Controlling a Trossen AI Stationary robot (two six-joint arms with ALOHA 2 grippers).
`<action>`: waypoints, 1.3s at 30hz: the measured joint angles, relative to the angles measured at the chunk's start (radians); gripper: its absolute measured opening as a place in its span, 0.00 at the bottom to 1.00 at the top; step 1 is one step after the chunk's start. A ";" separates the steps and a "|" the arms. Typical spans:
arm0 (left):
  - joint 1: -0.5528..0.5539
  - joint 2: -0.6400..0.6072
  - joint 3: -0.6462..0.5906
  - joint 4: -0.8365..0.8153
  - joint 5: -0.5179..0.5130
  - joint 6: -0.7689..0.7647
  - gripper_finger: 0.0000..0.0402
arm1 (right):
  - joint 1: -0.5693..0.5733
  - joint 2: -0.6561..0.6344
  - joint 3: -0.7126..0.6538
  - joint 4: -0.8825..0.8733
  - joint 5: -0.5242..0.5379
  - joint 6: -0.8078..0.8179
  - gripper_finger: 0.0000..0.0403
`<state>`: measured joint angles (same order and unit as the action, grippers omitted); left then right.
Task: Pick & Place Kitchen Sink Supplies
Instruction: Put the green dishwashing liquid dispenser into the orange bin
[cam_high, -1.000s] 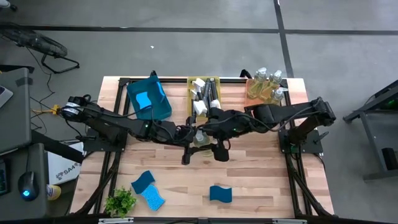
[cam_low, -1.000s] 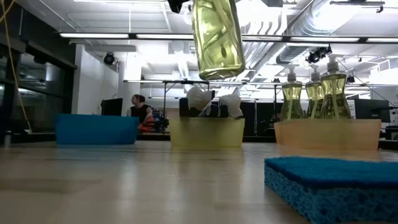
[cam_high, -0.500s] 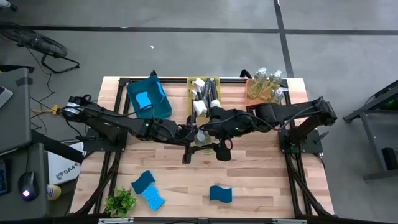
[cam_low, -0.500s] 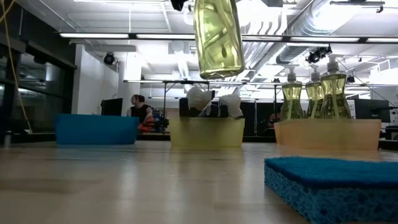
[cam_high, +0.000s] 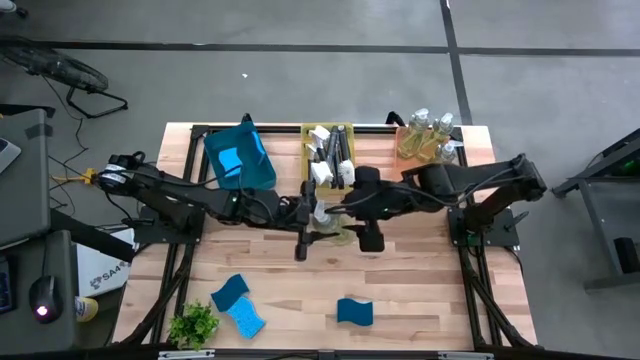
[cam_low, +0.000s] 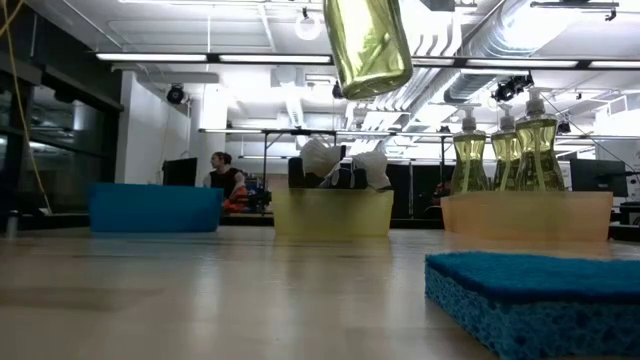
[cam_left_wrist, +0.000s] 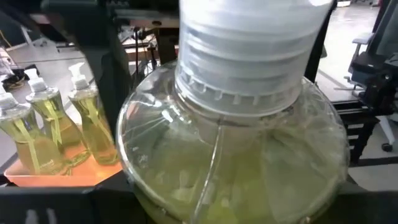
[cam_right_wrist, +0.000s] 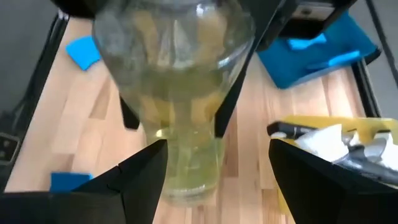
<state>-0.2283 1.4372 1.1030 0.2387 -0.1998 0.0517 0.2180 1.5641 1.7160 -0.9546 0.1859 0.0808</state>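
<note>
Both arms reach high over the table and meet at its middle, where a soap bottle (cam_high: 325, 222) hangs tilted in the air. The left gripper (cam_high: 312, 215) is clamped on the bottle near its pale cap. The right gripper (cam_right_wrist: 189, 163) has its fingers spread, the bottle's base between them; I cannot tell whether they touch it. Large letters show on a white item at the left.

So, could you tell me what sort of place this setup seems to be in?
Probably a robotics lab or open workshop: exposed ceiling ducts and strip lights overhead, a person at a desk in the background, and a wooden test table on a bare concrete floor.
</note>
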 joint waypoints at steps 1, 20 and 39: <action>0.000 0.000 0.000 -0.005 0.000 0.000 0.49 | 0.000 0.001 0.000 0.010 0.007 -0.001 0.68; 0.000 0.002 -0.002 -0.005 -0.019 -0.004 0.49 | 0.044 -0.022 0.002 0.190 -0.021 -0.008 0.68; -0.002 0.003 -0.005 0.024 -0.025 -0.003 0.49 | 0.046 0.010 0.005 0.195 -0.041 0.000 0.68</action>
<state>-0.2298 1.4403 1.0985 0.2623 -0.2245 0.0483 0.2638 1.5742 1.7214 -0.7592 0.1452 0.0808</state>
